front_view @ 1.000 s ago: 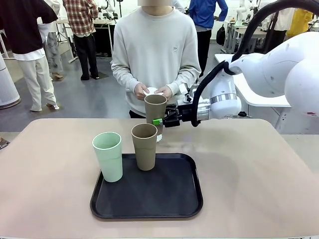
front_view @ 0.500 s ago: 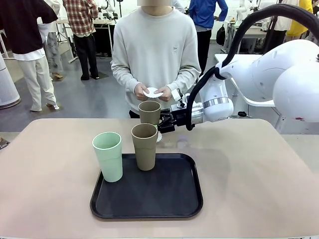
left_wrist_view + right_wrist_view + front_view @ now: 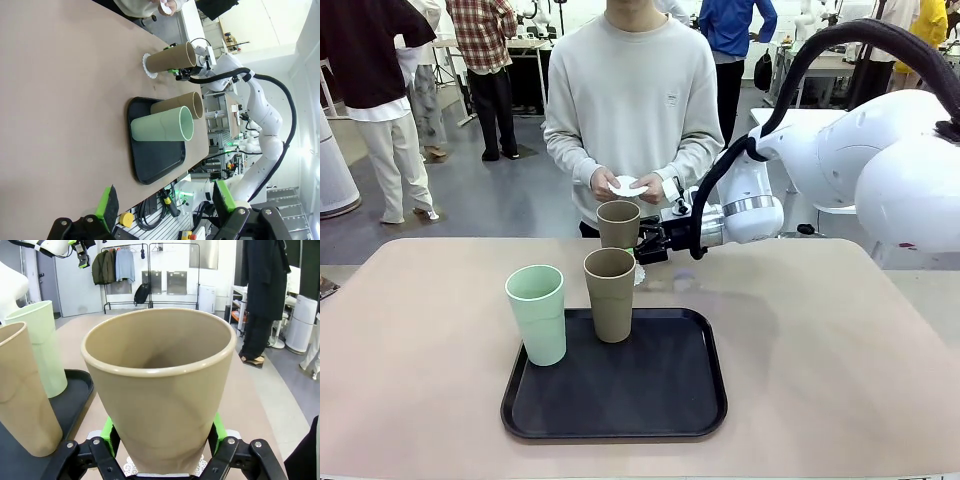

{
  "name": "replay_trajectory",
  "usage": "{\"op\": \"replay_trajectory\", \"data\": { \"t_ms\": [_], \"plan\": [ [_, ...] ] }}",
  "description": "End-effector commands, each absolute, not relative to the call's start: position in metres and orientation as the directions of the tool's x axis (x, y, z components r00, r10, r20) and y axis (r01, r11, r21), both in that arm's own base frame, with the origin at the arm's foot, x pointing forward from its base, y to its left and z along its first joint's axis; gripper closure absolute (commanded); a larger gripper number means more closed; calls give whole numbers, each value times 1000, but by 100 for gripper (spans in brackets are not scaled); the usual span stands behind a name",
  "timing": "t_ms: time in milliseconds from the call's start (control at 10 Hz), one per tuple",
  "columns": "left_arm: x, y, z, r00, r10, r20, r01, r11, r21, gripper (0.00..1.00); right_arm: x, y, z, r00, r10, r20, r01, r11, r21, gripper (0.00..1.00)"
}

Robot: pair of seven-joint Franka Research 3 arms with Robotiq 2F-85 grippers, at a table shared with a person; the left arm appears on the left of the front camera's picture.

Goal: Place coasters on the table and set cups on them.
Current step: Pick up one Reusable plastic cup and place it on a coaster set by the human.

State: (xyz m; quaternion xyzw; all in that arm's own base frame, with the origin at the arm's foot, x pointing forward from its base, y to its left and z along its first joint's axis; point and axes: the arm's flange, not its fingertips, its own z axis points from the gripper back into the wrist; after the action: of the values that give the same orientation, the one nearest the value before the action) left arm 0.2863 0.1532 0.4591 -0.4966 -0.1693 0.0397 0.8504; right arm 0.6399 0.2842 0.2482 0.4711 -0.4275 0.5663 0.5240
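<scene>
**Q:** What lies nearest the right gripper [image 3: 642,244]?

**A:** The brown cup in its fingers; then a black tray [image 3: 695,400] with rounded corners, on the camera's side of it and a little to picture left.

**Q:** And beyond it?

**A:** A person [image 3: 632,100] in a pale grey sweatshirt stands just behind it. Farther back are bystanders, one in a plaid shirt [image 3: 480,30] and one in a blue top [image 3: 735,22]. In its wrist view a clothes rack [image 3: 150,247] stands far ahead.

Three cups: one mint-green cup [image 3: 536,313] at centre left, a lower brown cup [image 3: 610,294] beside it, an upper brown cup [image 3: 619,224] above. One black tray [image 3: 660,400]. One white coaster [image 3: 146,65] lies under the upper brown cup. The person [image 3: 630,110] holds further coasters [image 3: 626,186], number unclear.
</scene>
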Motion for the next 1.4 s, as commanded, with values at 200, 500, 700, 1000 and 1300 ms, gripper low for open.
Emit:
{"op": "replay_trajectory", "data": {
  "t_ms": [200,500,700,1000,1300],
  "plan": [
    [285,155,458,936,233,263,118,496,-860,0,647,290,249,11,194,981,-998,-64,23,16],
    [285,155,458,936,233,263,118,496,-860,0,637,288,256,10,211,977,-998,-63,24,16],
    [285,155,458,936,233,263,118,496,-860,0,636,284,256,14,209,978,-998,-53,26,16],
    [285,155,458,936,233,263,118,496,-860,0,637,283,255,23,215,976,-998,-53,35,16],
    [285,155,458,936,233,263,118,496,-860,0,638,283,251,46,206,977,-997,-52,58,16]
  ]
}}
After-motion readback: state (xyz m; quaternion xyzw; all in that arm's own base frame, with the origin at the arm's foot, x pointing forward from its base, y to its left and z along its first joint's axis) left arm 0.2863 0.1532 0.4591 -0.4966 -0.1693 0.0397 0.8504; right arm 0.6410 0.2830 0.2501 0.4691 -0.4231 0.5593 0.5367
